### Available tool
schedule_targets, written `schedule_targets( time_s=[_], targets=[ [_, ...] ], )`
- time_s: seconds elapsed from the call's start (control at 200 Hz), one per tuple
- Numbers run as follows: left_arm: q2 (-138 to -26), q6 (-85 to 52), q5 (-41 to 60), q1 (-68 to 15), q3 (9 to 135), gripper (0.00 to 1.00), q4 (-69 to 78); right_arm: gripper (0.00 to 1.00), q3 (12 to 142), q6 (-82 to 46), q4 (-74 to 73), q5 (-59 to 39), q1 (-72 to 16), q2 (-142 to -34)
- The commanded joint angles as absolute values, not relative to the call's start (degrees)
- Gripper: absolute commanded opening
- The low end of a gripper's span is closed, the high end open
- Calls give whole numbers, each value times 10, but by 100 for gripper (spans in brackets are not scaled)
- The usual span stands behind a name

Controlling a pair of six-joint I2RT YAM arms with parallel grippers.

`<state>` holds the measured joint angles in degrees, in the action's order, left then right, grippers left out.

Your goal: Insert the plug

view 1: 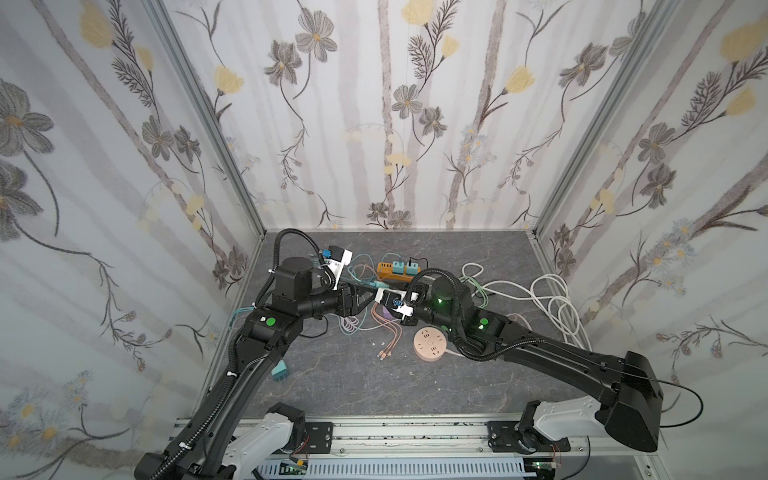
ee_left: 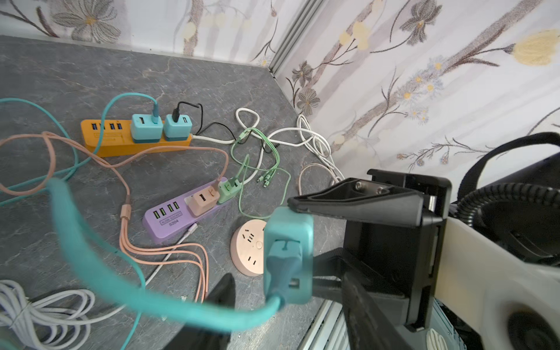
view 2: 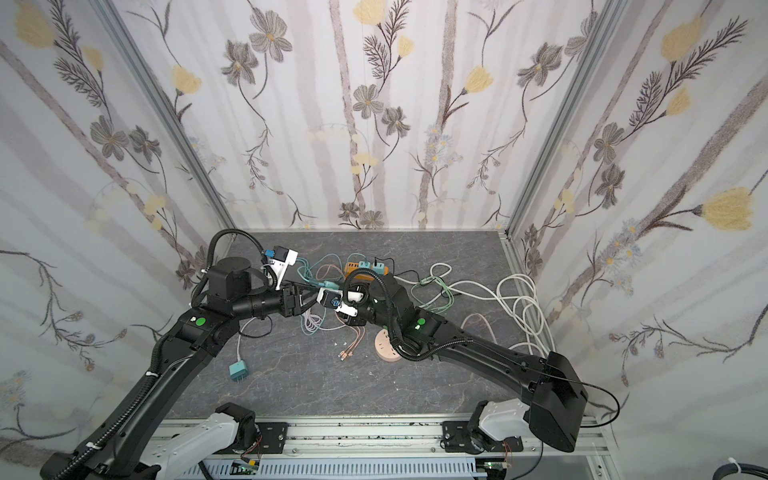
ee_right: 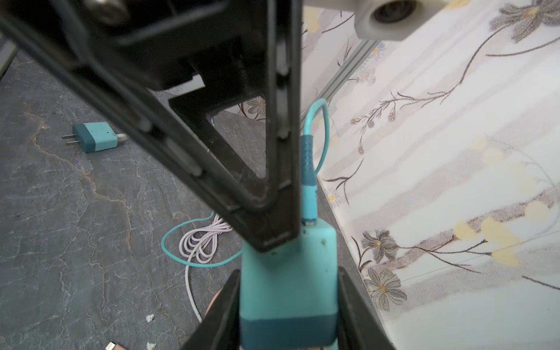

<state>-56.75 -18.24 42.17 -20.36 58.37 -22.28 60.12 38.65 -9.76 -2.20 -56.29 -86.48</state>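
the right gripper (ee_right: pixel 288 277) clamped the teal adapter (ee_left: pixel 288 239) in mid-air at the centre, near the purple strip (ee_left: pixel 181 219). the left gripper (view 1: pixel 372 294) stood open, 1 fingertip (ee_right: pixel 266 239) touching it. the trailing teal cable (ee_left: pixel 106 272) could twist the adapter, so the prongs might miss the slots.

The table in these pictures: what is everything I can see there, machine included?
orange strip: 1, orange, back of table.
purple strip: 1, purple, middle of table.
plugged adapters: 4; two teal in orange strip, pink and green on purple strip.
round socket: 1, pink, beside purple strip.
loose adapter: 1, teal, front left.
held adapter: 1, teal, raised between grippers.
cables: several; teal, pink, green, white, black; strewn about.
table: 1, grey, flowered walls around.
left gripper: 1, black, open by held adapter.
right gripper: 1, black, shut on held adapter.
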Motion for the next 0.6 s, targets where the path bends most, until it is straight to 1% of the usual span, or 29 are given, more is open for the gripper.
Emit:
schedule_targets(
  time_s=[0.0, 0.085, 0.115, 0.255, 0.31, 0.33, 0.38, 0.465, 0.535, 0.58, 0.585, 0.59, 0.595],
  targets=[
    [-567, -173, 433, -206, 585, 55, -222, 27, 609, 426, -98, -12, -571, -867],
    [-564, -160, 406, -207, 584, 52, -225, 27, 611, 429, -97, -19, -576, -866],
    [-565, -158, 406, -207, 584, 50, -224, 27, 611, 431, -96, -21, -577, -865],
    [-578, -170, 469, -210, 580, 19, -197, 28, 617, 420, -85, -27, -580, -865],
    [-583, -166, 475, -212, 582, 1, -201, 30, 617, 406, -77, -33, -580, -861],
    [-584, -164, 471, -212, 581, 0, -204, 31, 616, 402, -69, -37, -580, -860],
    [-582, -161, 452, -212, 579, 0, -207, 38, 612, 384, -50, -46, -579, -852],
    [-577, -151, 415, -220, 572, 0, -204, 56, 585, 340, -36, -40, -578, -826],
    [-581, -134, 366, -248, 569, 0, -205, 72, 542, 279, -60, -14, -570, -792],
    [-589, -110, 335, -276, 568, 0, -211, 79, 505, 226, -62, -1, -554, -764],
    [-590, -105, 332, -280, 568, 0, -212, 81, 501, 220, -62, 0, -552, -761],
    [-592, -102, 328, -281, 568, 0, -214, 84, 497, 213, -62, 1, -550, -758],
    [-592, -98, 326, -285, 569, 0, -216, 92, 493, 206, -62, 2, -548, -755]
  ],
)
